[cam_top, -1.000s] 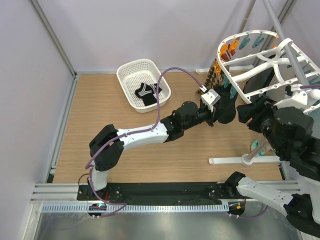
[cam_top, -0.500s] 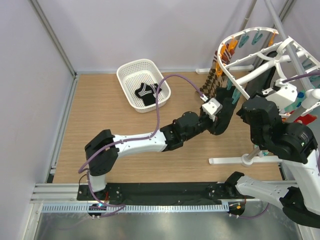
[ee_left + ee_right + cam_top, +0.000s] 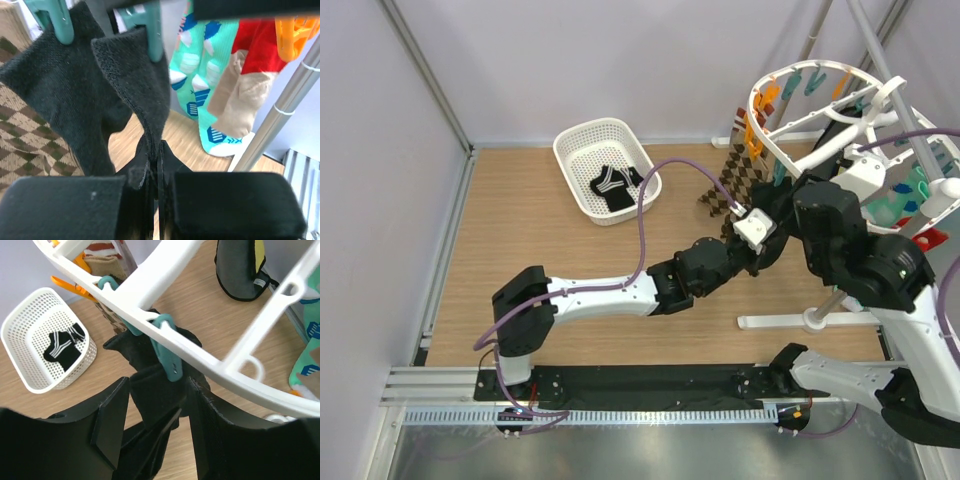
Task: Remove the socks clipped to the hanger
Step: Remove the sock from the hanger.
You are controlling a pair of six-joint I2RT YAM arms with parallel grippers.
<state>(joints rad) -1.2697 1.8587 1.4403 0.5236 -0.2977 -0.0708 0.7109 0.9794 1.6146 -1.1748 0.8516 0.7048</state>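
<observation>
Left wrist view gives the clearest read of the step in hand: the left gripper (image 3: 155,172), at the bottom centre of the frame, is clenched tight on the lower part of a black sock (image 3: 135,85). That sock hangs from a teal peg (image 3: 150,30) at the top centre, and the peg holds its upper edge fast to the hanger (image 3: 170,270).

A second black sock (image 3: 65,90) hangs from its own teal peg just to the left. The other socks are pegged too: a diamond-checked one (image 3: 20,130) at the left edge, a teal one with white marks (image 3: 195,65) right of centre, and a pair with red upper parts and beige lower parts toward the upper right. The right wrist view shows the right gripper (image 3: 157,425) with its fingers (image 3: 112,420) spread apart below the peg, gripping nothing.

This looks like the release of one sock, with several more left to do. The next move probably calls for a steady downward pull by the left arm, or a squeeze of the peg's free ends by the right fingers, so that the fabric slips out without dragging the whole frame.

A white basket (image 3: 15,345) in the left of the right wrist view already holds a black sock with white stripes (image 3: 62,347).

No brand, label or readable writing shows in any view; the marks on the teal sock are pattern only.
</observation>
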